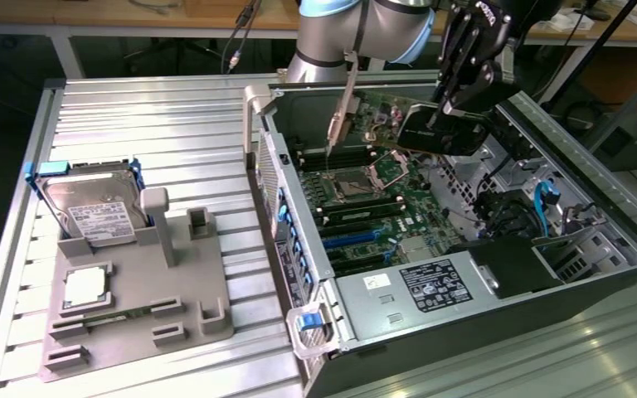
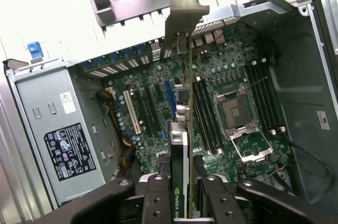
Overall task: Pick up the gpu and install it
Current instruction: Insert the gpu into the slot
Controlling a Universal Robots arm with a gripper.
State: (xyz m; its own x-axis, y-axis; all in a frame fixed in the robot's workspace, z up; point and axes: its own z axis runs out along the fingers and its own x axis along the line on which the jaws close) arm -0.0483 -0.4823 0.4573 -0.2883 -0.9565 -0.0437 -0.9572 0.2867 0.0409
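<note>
My gripper (image 1: 459, 87) hangs over the open computer case (image 1: 617, 240), shut on the gpu (image 1: 435, 133). The card's black fan face and its silver end bracket (image 1: 343, 104) show in the exterior view, held above the motherboard (image 1: 374, 199). In the wrist view the gpu (image 2: 182, 155) is seen edge-on between my two black fingers (image 2: 157, 197), its bracket (image 2: 185, 7) pointing toward the case's rear wall. Below it lie the expansion slots, one of them blue (image 2: 169, 94), and the open CPU socket (image 2: 237, 113). The card hangs apart from the board.
A grey fixture (image 1: 130, 307) at the exterior view's left holds a silver hard drive (image 1: 92, 207) and a square chip (image 1: 84, 286). The power supply (image 1: 430, 286) fills the case's near end. Cables and blue connectors (image 1: 546, 207) crowd the case's right side.
</note>
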